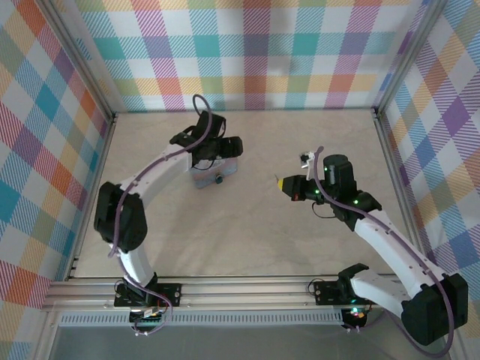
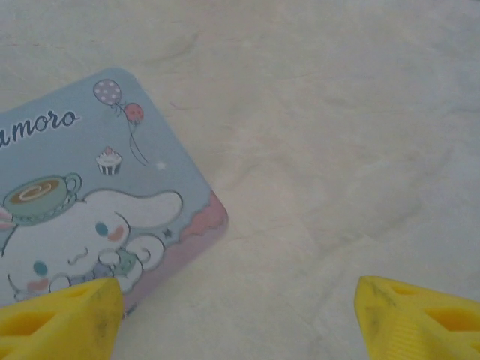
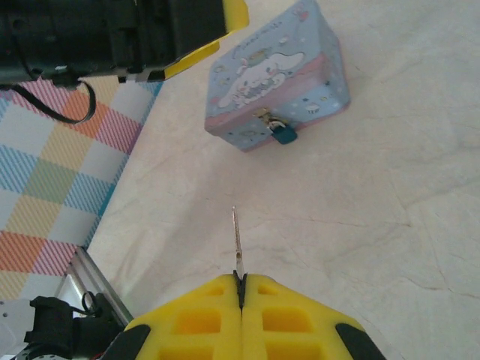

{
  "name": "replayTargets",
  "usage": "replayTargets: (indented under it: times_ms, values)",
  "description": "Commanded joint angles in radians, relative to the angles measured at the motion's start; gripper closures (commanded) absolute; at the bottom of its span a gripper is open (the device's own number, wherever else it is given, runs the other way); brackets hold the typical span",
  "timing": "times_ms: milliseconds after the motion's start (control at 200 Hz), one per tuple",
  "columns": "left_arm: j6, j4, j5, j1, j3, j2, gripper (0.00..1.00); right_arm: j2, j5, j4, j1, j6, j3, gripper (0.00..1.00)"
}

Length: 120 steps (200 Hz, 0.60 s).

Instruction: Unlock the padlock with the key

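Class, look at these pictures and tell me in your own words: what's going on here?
The right hand is shut on the key, whose thin blade points toward the padlock. The padlock hangs on the clasp of a light-blue cartoon tin on the table, and the key is not yet in it. The left hand is open above the tin's corner, gripping nothing.

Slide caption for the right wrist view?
Right gripper, shut on the key, points it toward the padlock hanging from the cartoon tin.
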State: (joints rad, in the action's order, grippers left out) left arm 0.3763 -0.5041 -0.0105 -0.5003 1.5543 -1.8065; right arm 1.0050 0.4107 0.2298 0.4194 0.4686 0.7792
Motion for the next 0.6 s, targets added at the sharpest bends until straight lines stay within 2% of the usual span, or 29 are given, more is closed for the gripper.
replayTargets:
  times_ms: [0, 365, 595]
  values:
    - [-0.044, -0.104, -0.069, 0.007, 0.112, -0.079, 0.19, -0.024, -0.050, 0.024, -0.001, 0.023, -0.024, 0.99]
    - [-0.105, -0.339, -0.161, 0.007, 0.493, -0.410, 0.17, -0.037, -0.091, 0.045, -0.004, 0.025, -0.028, 0.99]
    - [-0.114, -0.346, -0.123, 0.007, 0.539, -0.478, 0.16, -0.046, -0.111, 0.072, -0.005, 0.017, -0.021, 0.99]
